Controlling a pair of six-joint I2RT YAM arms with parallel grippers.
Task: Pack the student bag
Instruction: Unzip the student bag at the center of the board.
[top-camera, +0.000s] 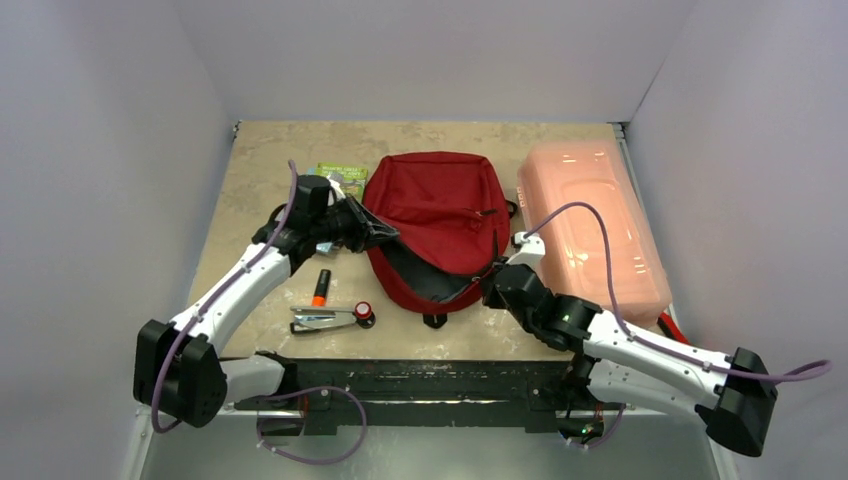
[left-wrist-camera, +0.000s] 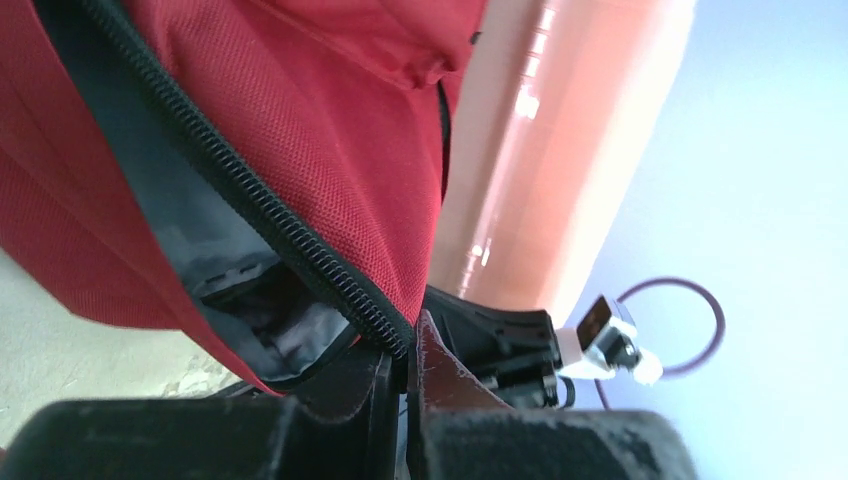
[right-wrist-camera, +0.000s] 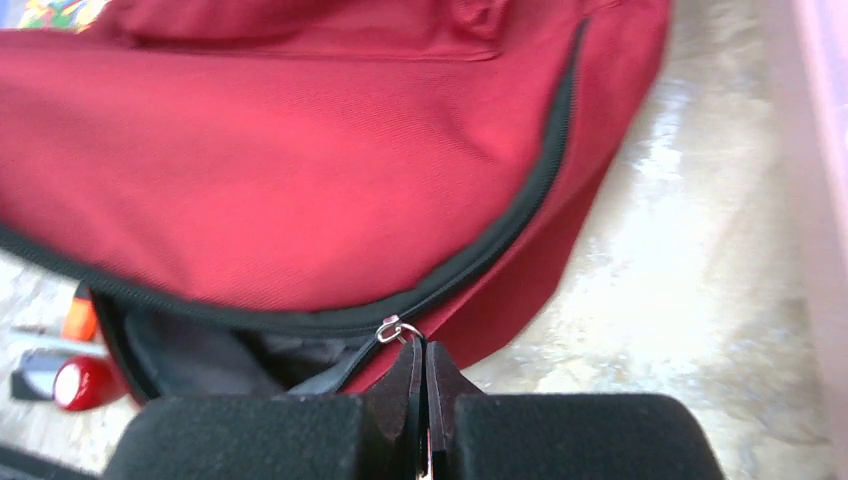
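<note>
The dark red student bag (top-camera: 440, 205) lies in the middle of the table with its main zipper partly open, showing the grey lining (top-camera: 430, 275). My left gripper (top-camera: 378, 232) is shut on the bag's zipper edge (left-wrist-camera: 330, 290) at the left side of the opening and holds it up. My right gripper (top-camera: 492, 288) is shut on the zipper pull; its silver ring (right-wrist-camera: 398, 330) sits right at my fingertips (right-wrist-camera: 421, 345), at the bag's right near corner. The bag also fills the right wrist view (right-wrist-camera: 300, 170).
A pale pink translucent box (top-camera: 590, 225) stands right of the bag. On the table to the left lie an orange marker (top-camera: 320, 288), a stapler (top-camera: 322, 319), a small red-capped item (top-camera: 365, 313) and a green booklet (top-camera: 342, 175) behind my left arm.
</note>
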